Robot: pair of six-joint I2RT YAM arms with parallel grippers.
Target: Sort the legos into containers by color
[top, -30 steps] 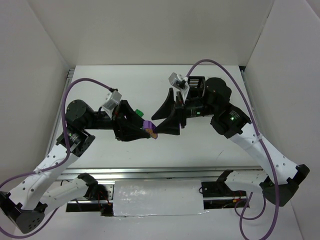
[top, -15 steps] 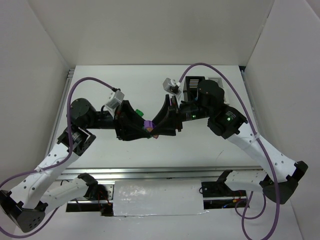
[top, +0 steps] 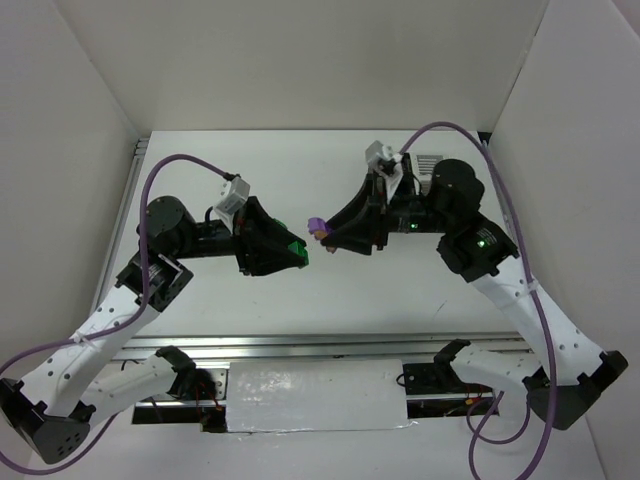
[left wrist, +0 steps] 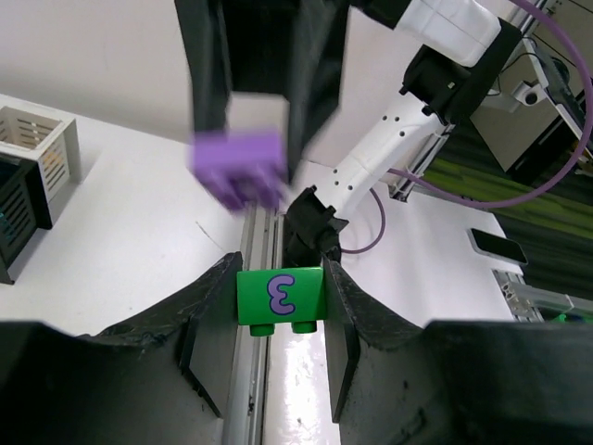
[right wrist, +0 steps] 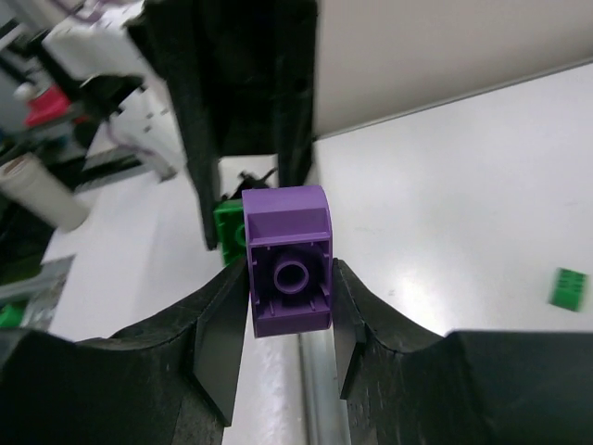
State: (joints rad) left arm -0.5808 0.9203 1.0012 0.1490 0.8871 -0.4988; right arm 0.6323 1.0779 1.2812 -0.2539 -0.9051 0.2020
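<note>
- Fingers (left wrist: pixel 208 311) of the left gripper (top: pixel 297 252) are clamping a green brick (left wrist: pixel 281 297) by its two sides. Its printed face is turning toward the wrist camera and its studs are pointing down the frame.
- Fingers (right wrist: pixel 222 324) of the right gripper (top: pixel 322 232) are clamping a purple brick (right wrist: pixel 287 260) the same way, standing only as far apart as the brick is wide. Its hollow underside is facing the camera.
- Both bricks are hanging above the table (right wrist: pixel 482 204) at the centre of the top view, near each other but not touching, with the purple one a little higher in the frame.
- Sorting is looking only partly done. Neither held brick is sitting in a bin, and a loose green brick (right wrist: pixel 567 287) is lying on the table at the right edge of the right wrist view.
- A white bin (left wrist: pixel 37 139) and a black bin (left wrist: pixel 18 213) are standing at the left edge of the left wrist view, well apart from both grippers, and their contents are not showing clearly.
- Each held brick is probably waiting to be carried to its bin and dropped in.
</note>
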